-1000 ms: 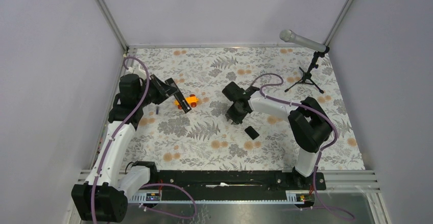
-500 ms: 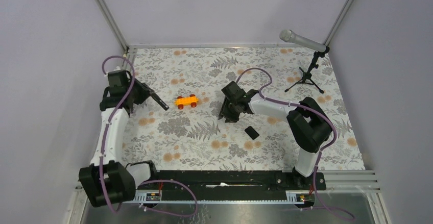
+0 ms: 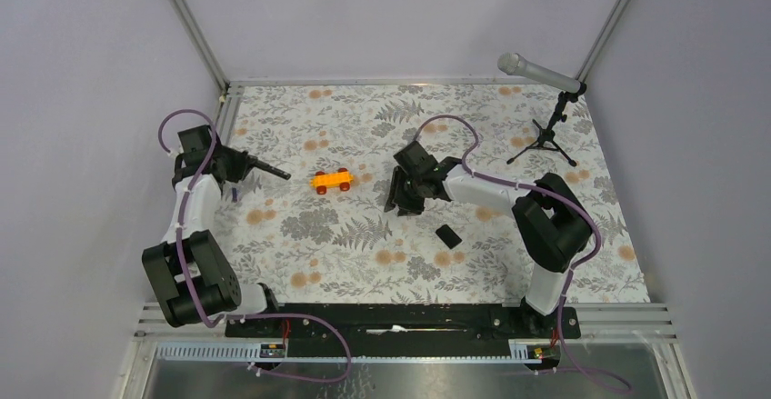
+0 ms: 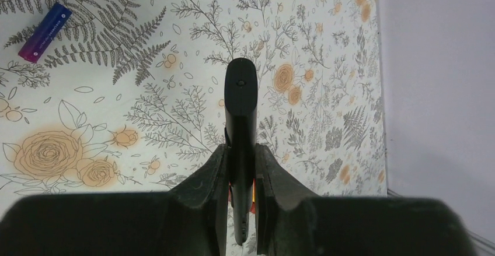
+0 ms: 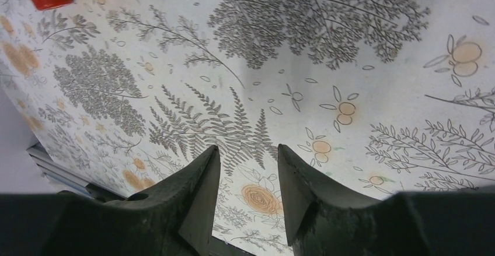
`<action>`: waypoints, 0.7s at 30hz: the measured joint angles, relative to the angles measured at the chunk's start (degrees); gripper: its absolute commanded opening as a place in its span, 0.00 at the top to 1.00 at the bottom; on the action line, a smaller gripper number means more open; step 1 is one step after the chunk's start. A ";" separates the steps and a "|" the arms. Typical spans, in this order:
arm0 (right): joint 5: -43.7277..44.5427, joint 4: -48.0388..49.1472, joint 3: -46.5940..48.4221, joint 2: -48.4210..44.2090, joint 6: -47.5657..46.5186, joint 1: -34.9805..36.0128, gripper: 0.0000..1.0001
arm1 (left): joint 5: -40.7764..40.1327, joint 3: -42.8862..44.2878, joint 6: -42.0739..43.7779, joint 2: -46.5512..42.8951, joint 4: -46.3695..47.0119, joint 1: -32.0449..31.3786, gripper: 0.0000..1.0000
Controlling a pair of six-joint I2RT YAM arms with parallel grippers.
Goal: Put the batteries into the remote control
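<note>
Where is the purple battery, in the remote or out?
Out. The battery lies on the flowered table, apart from the remote control clamped in the left gripper.

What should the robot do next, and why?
Probably move the right gripper toward the purplish-blue battery: its jaws stand open and empty, the left gripper is shut on the remote control, and the battery lies loose nearby.

Slim flat black rectangular remote control clamped edge-on in left gripper, jutting forward past fingertips. Small purplish-blue cylindrical battery lying flat on bench, ahead-left of that gripper, well apart.
</note>
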 measured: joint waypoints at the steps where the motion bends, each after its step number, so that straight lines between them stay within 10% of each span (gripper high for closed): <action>1: -0.22 -0.09 0.46 0.02 -0.87 0.00 0.51 | -0.07 0.00 -0.17 0.00 0.46 0.00 1.00; 13: -4.90 -0.31 8.59 3.26 -5.64 -0.07 0.52 | -1.07 6.56 7.06 3.26 -3.48 2.60 1.00; 21: -5.33 -2.14 9.53 4.02 -6.86 -0.07 0.52 | 12.70 8.90 15.08 8.20 -7.32 -1.33 1.00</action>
